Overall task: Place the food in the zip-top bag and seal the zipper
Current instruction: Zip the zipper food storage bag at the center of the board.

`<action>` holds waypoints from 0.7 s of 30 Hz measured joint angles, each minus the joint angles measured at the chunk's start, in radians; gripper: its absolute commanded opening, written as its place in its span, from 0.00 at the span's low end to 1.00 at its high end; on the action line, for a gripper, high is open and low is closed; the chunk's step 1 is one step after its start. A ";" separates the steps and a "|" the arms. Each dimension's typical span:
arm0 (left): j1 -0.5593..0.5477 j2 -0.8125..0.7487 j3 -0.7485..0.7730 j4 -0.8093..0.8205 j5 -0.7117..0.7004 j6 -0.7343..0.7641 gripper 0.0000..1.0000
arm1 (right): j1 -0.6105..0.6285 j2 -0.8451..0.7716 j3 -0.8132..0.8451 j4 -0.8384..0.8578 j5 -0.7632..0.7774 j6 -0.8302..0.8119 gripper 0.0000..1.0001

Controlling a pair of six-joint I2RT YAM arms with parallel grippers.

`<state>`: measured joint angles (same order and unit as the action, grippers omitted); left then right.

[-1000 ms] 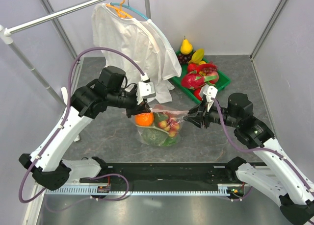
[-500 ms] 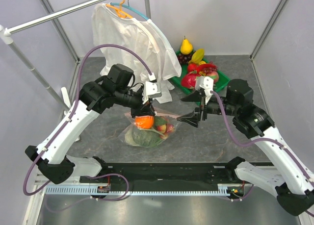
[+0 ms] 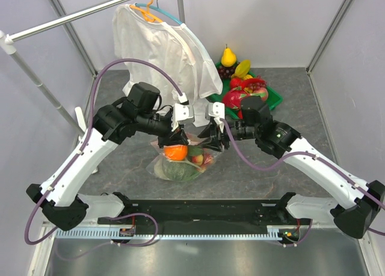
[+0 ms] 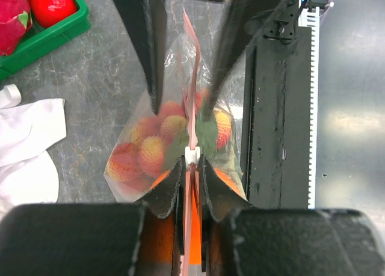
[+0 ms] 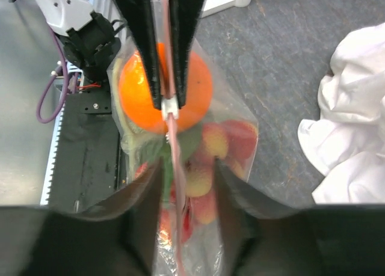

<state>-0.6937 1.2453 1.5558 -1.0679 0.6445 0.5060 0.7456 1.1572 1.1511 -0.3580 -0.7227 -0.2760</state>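
Top external: grey stone-look tabletop (image 3: pixel 129 174), pale walls (image 3: pixel 355 59), white shirt (image 3: pixel 156 47) on rail (image 3: pixel 72 16), green tray (image 3: pixel 274 101); zip-top bag (image 3: pixel 161 168) w/ food (image 3: pixel 176 151) mid-tabletop; left fingers (image 4: pixel 171 186) clamp zipper (image 4: pixel 194 77), right fingers (image 5: pixel 141 210) spread astride it.

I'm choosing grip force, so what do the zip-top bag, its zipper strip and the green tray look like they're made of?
The zip-top bag: thin clear plastic film, glossy and crinkled, fruit showing through. The zipper: seemingly stiffer pale-pink plastic, holding a straight line. The green tray: probably rigid moulded plastic, smooth with an even raised rim.
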 measured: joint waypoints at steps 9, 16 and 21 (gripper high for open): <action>0.000 -0.053 -0.075 0.039 0.002 -0.031 0.02 | 0.043 0.016 0.000 -0.023 0.079 -0.030 0.17; 0.000 -0.078 -0.101 0.064 -0.009 -0.064 0.02 | 0.062 0.016 0.003 -0.042 0.106 -0.062 0.00; 0.001 -0.117 -0.136 0.092 -0.036 -0.077 0.02 | 0.069 0.004 0.010 -0.071 0.138 -0.074 0.00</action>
<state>-0.6930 1.1286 1.4200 -0.9760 0.6086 0.4294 0.8150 1.1610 1.1606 -0.4286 -0.5850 -0.3504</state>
